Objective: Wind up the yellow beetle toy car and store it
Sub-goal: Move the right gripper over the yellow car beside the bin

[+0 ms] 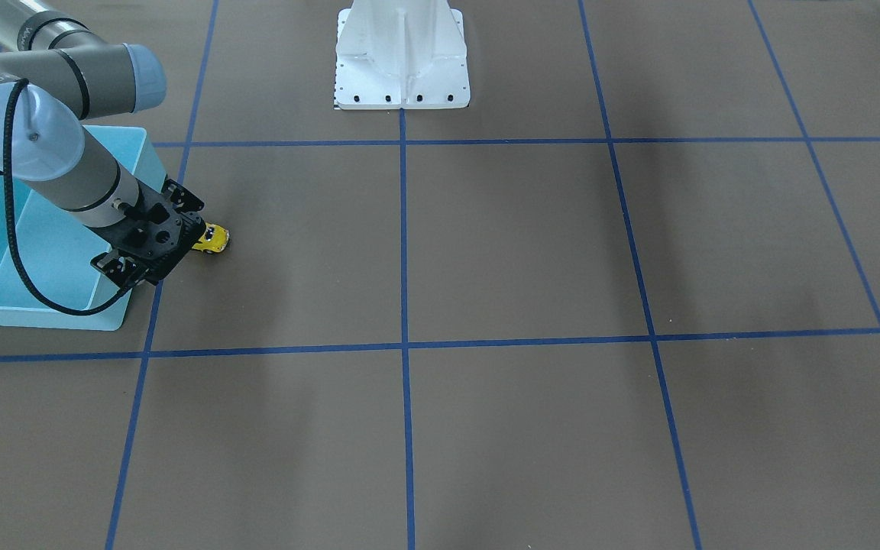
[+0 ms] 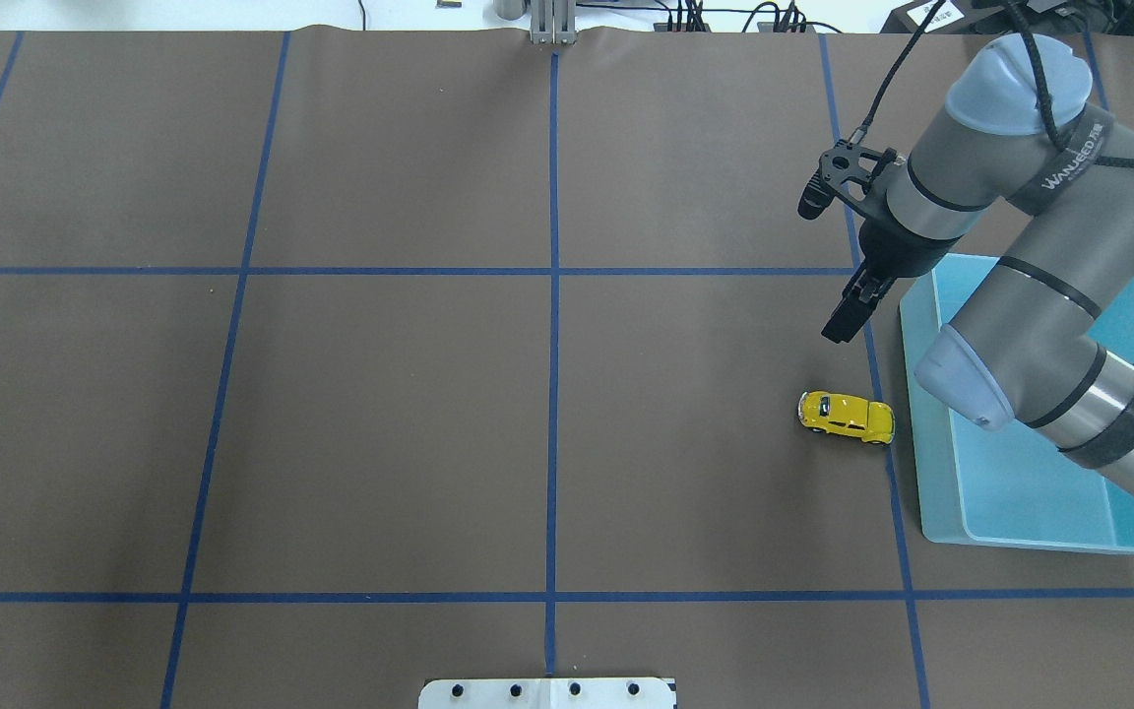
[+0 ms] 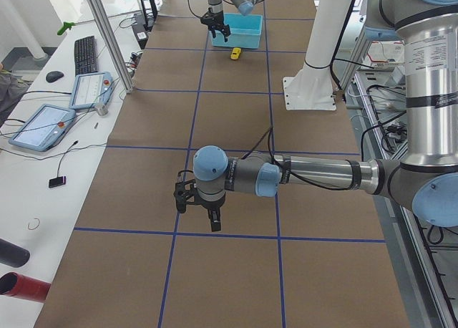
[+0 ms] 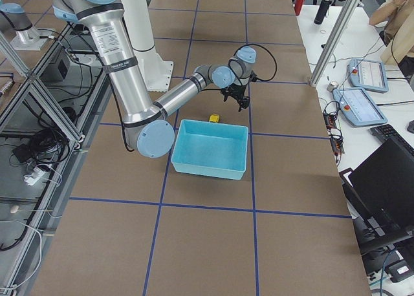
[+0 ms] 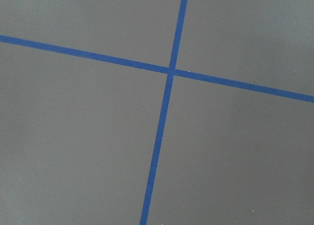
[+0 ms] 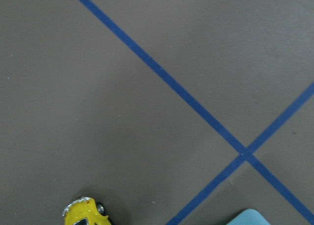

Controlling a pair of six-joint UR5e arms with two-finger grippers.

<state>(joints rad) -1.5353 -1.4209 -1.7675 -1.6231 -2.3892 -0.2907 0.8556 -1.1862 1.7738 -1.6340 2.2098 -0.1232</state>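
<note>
One empty right claw (image 2: 838,330), its jaws wide open, should straddle the nearby yellow beetle-shaped toy car (image 2: 846,417) squarely.

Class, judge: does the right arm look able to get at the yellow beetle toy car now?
Probably yes: the yellow beetle toy car sits in the open beside the blue bin, and the right gripper hangs close by with nothing between them.

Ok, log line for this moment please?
yellow beetle toy car: on table, beside bin, unstored | right claw: above table, off car | left claw: far away
</note>
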